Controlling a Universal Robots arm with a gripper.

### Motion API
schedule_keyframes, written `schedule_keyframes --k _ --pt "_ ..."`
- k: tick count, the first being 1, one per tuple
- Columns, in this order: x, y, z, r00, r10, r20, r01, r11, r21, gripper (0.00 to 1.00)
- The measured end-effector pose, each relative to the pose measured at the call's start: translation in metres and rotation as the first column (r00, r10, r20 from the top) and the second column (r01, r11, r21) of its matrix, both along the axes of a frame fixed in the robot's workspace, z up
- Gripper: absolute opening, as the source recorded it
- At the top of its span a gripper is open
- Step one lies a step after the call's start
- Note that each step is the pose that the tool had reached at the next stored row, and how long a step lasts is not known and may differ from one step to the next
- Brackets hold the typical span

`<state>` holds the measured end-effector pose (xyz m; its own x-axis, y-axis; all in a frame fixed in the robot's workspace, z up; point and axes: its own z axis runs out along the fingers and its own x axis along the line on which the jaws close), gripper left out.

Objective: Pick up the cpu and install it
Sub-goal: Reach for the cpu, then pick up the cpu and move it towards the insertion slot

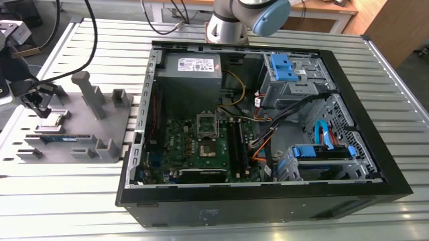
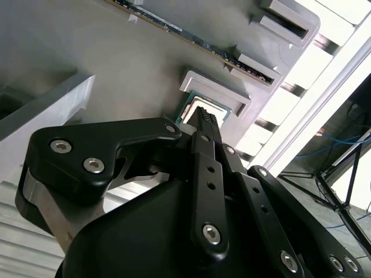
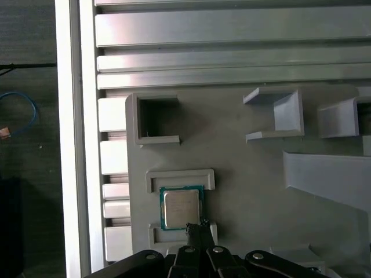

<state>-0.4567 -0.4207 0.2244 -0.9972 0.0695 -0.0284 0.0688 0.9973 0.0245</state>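
Hovering for the pick with gripper (image 3: 197,227) closed, empty, just over the cpu (image 3: 181,208) at the case's (image 1: 268,206) 9 o'clock; likely calls for opening to straddle it.

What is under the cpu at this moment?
The cpu lies flat on the grey fixture plate, between two raised brackets. The plate surface directly beneath it is covered by the chip itself, and the gripper overlaps one edge.

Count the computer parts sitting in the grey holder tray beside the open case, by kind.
cpu: 1
memory stick: 1
Total: 2
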Motion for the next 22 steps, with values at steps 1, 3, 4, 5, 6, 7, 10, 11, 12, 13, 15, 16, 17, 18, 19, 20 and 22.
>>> schedule_keyframes --k 1,3,4,5,6,7,10,11,12,13,15,16,17,18,19,20,22 --pt "0.0000 0.0002 -0.0003 1.0000 0.000 -0.0001 0.000 1.0000 -0.0002 0.11" --pt "0.0000 0.0010 -0.0010 1.0000 0.000 0.0001 0.000 1.0000 -0.0002 0.11" --pt "0.0000 0.0012 -0.0012 1.0000 0.000 0.0002 0.000 1.0000 -0.0002 0.11" --pt "0.0000 0.0012 -0.0012 1.0000 0.000 0.0000 0.000 1.0000 -0.0003 0.11" --pt "0.0000 0.0012 -0.0012 1.0000 0.000 -0.0001 0.000 1.0000 -0.0003 0.11" --pt "0.0000 0.0012 -0.0015 1.0000 0.000 0.0001 0.000 1.0000 -0.0003 0.11" --pt "0.0000 0.0012 -0.0018 1.0000 0.000 0.0001 0.000 1.0000 -0.0002 0.11" --pt "0.0000 0.0012 -0.0018 1.0000 0.000 0.0001 0.000 1.0000 -0.0002 0.11" --pt "0.0000 0.0012 -0.0018 1.0000 0.000 0.0001 0.000 1.0000 -0.0002 0.11" --pt "0.0000 0.0012 -0.0018 1.0000 0.000 0.0000 0.000 1.0000 -0.0003 0.11" --pt "0.0000 0.0012 -0.0019 1.0000 0.000 0.0001 0.000 1.0000 -0.0002 0.11" --pt "0.0000 0.0012 -0.0019 1.0000 0.000 0.0001 0.000 1.0000 -0.0002 0.11" --pt "0.0000 0.0012 -0.0019 1.0000 0.000 0.0000 0.000 1.0000 -0.0003 0.11" --pt "0.0000 0.0012 -0.0019 1.0000 0.000 0.0000 0.000 1.0000 -0.0003 0.11" --pt "0.0000 0.0012 -0.0019 1.0000 0.000 0.0000 0.000 1.0000 -0.0003 0.11" --pt "0.0000 0.0012 -0.0019 1.0000 0.000 0.0001 0.000 1.0000 -0.0003 0.17" --pt "0.0000 0.0012 -0.0019 1.0000 0.000 0.0001 0.000 1.0000 -0.0002 0.23"
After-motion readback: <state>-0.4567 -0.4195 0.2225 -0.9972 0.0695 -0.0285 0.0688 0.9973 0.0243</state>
